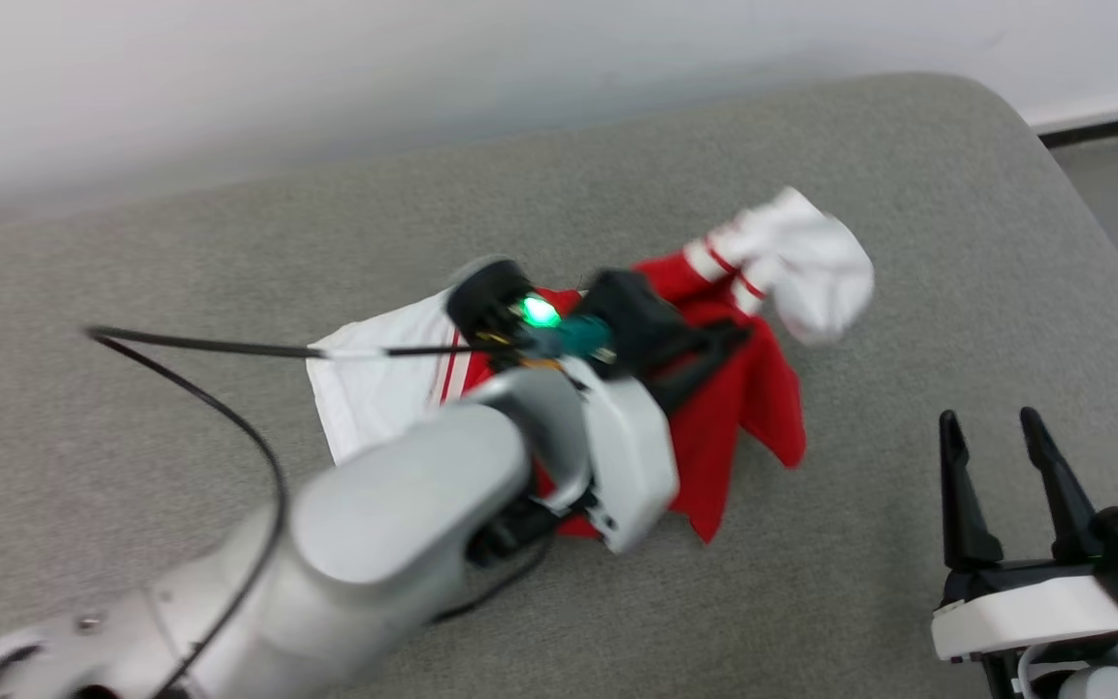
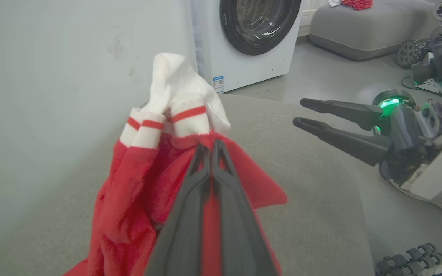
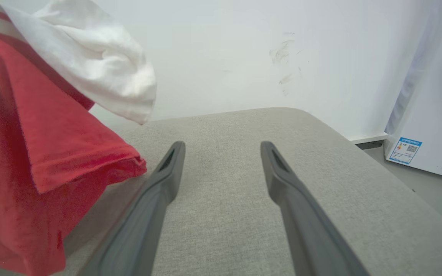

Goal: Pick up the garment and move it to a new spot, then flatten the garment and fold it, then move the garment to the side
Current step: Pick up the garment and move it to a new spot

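Observation:
The garment (image 1: 753, 398) is a red shirt with white, red-striped sleeves, bunched up over the grey padded surface (image 1: 908, 175). My left gripper (image 1: 736, 337) is shut on its red cloth near the shoulder, and the fingers pinch a fold in the left wrist view (image 2: 210, 143). One white sleeve (image 1: 811, 262) sticks up past the fingertips; the other (image 1: 375, 379) spreads out to the left. Red cloth (image 3: 52, 145) hangs at the left of the right wrist view. My right gripper (image 1: 991, 417) stands open and holds nothing at the lower right, apart from the shirt.
A black cable (image 1: 229, 417) loops over the surface beside my left forearm. A pale wall runs behind. A white washing machine (image 2: 251, 38) stands past the surface's right end, with a second grey cushion (image 2: 366, 23) on the floor beyond.

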Robot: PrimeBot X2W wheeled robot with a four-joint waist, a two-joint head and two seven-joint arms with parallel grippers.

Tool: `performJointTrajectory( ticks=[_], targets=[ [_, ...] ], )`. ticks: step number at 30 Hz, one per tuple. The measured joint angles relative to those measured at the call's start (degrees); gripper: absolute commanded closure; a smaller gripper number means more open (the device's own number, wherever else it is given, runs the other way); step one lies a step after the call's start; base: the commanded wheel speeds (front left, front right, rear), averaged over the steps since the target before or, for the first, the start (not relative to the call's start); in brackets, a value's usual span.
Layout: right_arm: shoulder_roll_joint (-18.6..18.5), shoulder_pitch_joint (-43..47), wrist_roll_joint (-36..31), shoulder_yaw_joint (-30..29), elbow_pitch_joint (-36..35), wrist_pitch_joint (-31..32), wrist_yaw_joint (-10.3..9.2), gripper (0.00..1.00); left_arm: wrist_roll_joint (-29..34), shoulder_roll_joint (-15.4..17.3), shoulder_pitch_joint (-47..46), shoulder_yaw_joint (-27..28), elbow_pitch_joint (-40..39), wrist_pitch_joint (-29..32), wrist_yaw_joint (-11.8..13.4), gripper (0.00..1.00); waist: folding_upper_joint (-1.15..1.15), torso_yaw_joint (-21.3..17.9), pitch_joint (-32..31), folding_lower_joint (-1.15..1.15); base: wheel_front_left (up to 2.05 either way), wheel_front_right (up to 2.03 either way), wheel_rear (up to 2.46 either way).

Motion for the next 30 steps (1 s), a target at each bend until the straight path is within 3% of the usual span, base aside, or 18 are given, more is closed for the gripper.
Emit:
performJointTrajectory(
  ticks=[4, 6, 11, 18, 23, 30],
  targets=[
    [-0.03, -0.95, 1.75, -2.43, 0.57, 0.00, 0.00, 0.00, 1.03, -7.35, 1.23, -3.85, 6.50, -1.19, -1.10, 1.00, 0.00, -2.03, 2.49, 0.00, 0.00, 0.00, 0.00],
    [-0.07, -1.61, 2.18, -2.99, 0.83, 0.00, 0.00, 0.00, 2.63, -10.35, 1.83, -5.22, 9.90, -2.89, -1.80, 0.00, 0.00, -2.87, 3.72, 0.00, 0.00, 0.00, 0.00],
    [-0.04, -2.64, 2.75, -3.09, 0.94, 0.00, 0.00, 0.00, 4.36, -14.69, 3.03, -6.43, 16.57, -8.64, -3.00, 0.00, 0.00, -4.15, 5.93, 0.00, 0.00, 0.00, 0.00],
    [-0.03, -2.50, 2.00, -3.25, 1.40, 0.00, -0.01, 0.00, 4.24, -14.95, 2.38, -4.55, 21.26, -15.25, -3.47, 0.00, 0.00, -1.53, 4.66, 0.00, 0.00, 0.00, 0.00],
    [-0.03, -1.76, 0.74, -3.21, 0.77, 0.00, -0.01, 0.00, 4.77, -11.41, 2.15, 2.15, 20.73, -17.04, -0.79, 0.00, 0.00, 1.51, 2.11, 0.00, 0.00, 0.00, 0.00],
    [-0.03, -0.40, -0.74, -3.47, -1.10, 0.00, 0.00, 0.00, 10.32, -2.60, 9.25, 17.88, 9.64, -17.19, 4.69, 0.00, 0.00, 6.57, -1.83, 0.00, 0.00, 0.00, 0.00]
  ],
)
